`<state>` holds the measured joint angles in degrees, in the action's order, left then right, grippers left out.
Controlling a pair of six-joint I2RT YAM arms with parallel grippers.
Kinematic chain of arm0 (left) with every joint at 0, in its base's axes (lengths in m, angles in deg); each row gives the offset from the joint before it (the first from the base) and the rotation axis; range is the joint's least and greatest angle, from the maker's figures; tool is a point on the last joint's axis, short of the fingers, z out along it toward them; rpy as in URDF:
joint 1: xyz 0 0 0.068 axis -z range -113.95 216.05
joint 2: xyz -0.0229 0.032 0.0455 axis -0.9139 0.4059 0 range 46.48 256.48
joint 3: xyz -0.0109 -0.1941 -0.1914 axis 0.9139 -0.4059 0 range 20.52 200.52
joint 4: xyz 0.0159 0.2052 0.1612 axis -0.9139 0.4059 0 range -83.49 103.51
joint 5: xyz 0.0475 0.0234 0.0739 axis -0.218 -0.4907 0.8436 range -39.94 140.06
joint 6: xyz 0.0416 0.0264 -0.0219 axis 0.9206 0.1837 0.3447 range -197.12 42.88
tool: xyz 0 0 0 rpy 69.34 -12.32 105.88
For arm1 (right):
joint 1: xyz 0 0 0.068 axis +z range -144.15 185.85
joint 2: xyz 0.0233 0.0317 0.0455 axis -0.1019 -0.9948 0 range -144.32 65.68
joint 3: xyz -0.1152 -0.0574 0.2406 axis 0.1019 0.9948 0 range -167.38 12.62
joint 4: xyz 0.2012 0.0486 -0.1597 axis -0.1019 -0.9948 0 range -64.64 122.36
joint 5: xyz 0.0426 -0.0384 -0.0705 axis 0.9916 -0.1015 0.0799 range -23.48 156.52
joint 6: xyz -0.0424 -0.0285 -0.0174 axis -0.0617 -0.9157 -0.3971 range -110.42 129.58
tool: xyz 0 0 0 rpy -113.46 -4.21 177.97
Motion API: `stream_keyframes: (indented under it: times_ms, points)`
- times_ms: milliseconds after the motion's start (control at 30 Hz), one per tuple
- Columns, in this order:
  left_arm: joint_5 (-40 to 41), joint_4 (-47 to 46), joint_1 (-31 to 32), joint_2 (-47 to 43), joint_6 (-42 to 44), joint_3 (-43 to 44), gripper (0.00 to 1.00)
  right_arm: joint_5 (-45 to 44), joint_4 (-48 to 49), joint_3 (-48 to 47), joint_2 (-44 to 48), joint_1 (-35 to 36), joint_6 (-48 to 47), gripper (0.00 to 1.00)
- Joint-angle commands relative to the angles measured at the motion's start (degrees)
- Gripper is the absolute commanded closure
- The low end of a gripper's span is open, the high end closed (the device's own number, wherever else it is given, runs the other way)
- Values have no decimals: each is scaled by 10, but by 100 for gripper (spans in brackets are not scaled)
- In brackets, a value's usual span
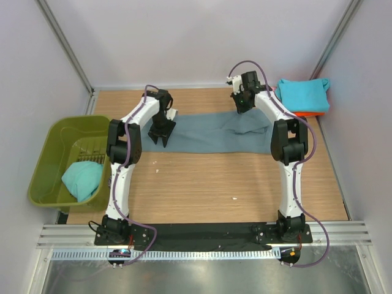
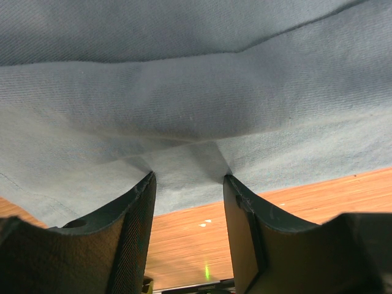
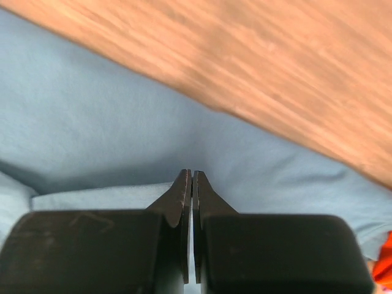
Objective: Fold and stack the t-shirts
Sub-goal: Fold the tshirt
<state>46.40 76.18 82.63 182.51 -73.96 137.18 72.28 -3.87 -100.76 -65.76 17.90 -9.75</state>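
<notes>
A slate blue-grey t-shirt (image 1: 208, 131) lies as a long folded strip across the far half of the table. My left gripper (image 1: 163, 136) stands on its left end, open, with both fingertips pressed into the cloth (image 2: 184, 92) and a small pucker between them. My right gripper (image 1: 240, 107) is at the strip's far right edge. In the right wrist view its jaws (image 3: 193, 173) are shut, with a fold of the blue-grey cloth (image 3: 92, 122) running into them. A folded turquoise t-shirt (image 1: 303, 94) rests on an orange one (image 1: 308, 114) at the back right.
An olive-green plastic tub (image 1: 46, 159) stands off the table's left side with a crumpled turquoise t-shirt (image 1: 82, 179) inside. Bare wooden tabletop (image 1: 214, 184) stretches between the strip and the arm bases. Grey walls close in the table on the left, back and right.
</notes>
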Motion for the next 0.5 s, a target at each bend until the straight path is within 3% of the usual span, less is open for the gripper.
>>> stream_keyframes:
  times_ms: [0,467]
  points:
    - [8,-5,5,-22,-1,6,50,14,7,-40,12,7,-9,99]
    - [23,-8,13,-36,2,-9,50,38,9,-117,-44,63,-17,99]
